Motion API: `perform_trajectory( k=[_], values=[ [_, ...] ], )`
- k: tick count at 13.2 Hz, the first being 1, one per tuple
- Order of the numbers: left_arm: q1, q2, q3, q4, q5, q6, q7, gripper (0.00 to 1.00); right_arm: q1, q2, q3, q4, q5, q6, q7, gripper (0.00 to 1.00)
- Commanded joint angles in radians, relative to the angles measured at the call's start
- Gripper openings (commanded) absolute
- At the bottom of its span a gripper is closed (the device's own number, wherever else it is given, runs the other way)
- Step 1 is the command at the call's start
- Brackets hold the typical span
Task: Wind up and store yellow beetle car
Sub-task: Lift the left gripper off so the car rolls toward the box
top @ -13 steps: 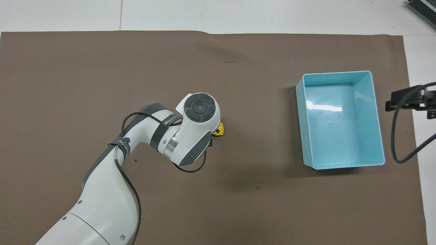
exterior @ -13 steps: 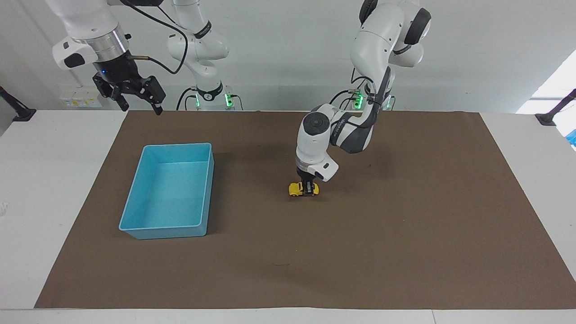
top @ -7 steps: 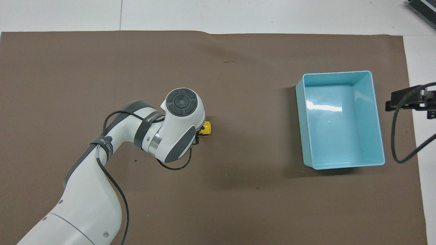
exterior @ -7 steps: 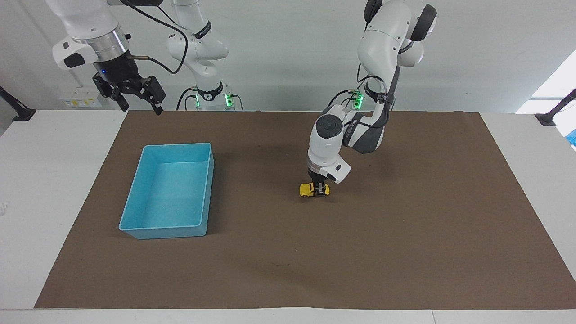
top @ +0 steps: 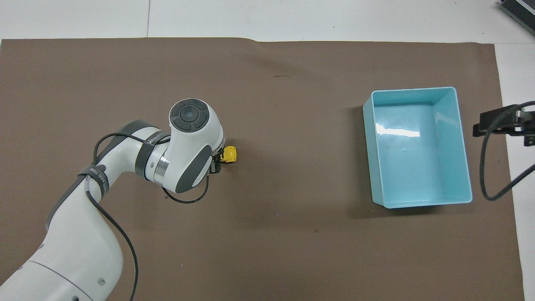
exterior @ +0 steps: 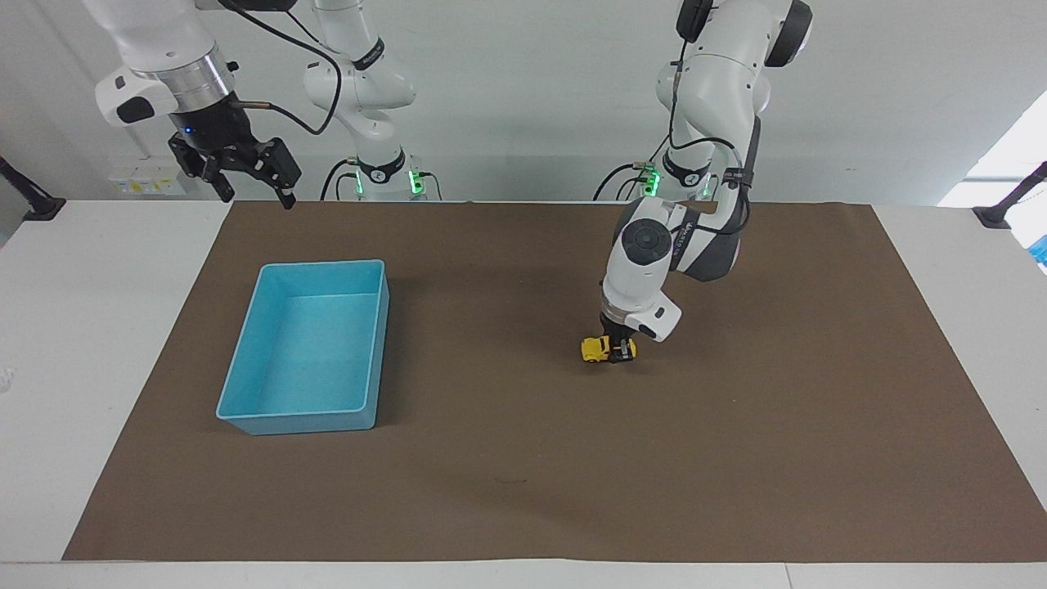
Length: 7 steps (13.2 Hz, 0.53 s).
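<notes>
Grip first: you had the left gripper clamped on the tiny bright yellow beetle-shaped toy car, its black fingers pinching the end of the car that points toward the left arm's end of the table, so that most of the rounded yellow body stuck out from the fingers toward the right arm's end. The car sat low on the brown paper mat, wheels at or just off the surface; you could not tell which. In the overhead view the black fingers showed at the edge of the white wrist and part of the yellow body showed past them. Well apart from that hand, toward the right arm's end, stood the light blue rectangular plastic bin, nothing in it. Your right gripper waited high over the mat's edge at the right arm's end of the table, beside the bin, jaws spread wide and holding nothing.
</notes>
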Motion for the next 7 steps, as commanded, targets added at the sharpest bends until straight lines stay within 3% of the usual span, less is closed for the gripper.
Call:
perform_trajectory(
  k=[1, 2, 5, 7],
  values=[
    [0.016, 0.050, 0.015, -0.012, 0.055, 0.043, 0.011, 0.48, 0.001, -0.011, -0.002, -0.010, 0.012, -0.001, 0.014, 1.00],
    [0.016, 0.037, 0.015, -0.006, 0.055, 0.033, 0.009, 0.99, 0.001, -0.011, -0.002, -0.011, 0.012, -0.001, 0.014, 1.00],
    [0.001, -0.057, 0.003, 0.003, 0.050, -0.071, -0.003, 1.00, 0.001, -0.011, -0.002, -0.010, 0.012, -0.001, 0.014, 1.00],
    [-0.015, -0.071, 0.002, 0.007, 0.043, -0.082, -0.005, 1.00, 0.001, -0.011, -0.002, -0.011, 0.012, -0.001, 0.014, 1.00]
  ],
)
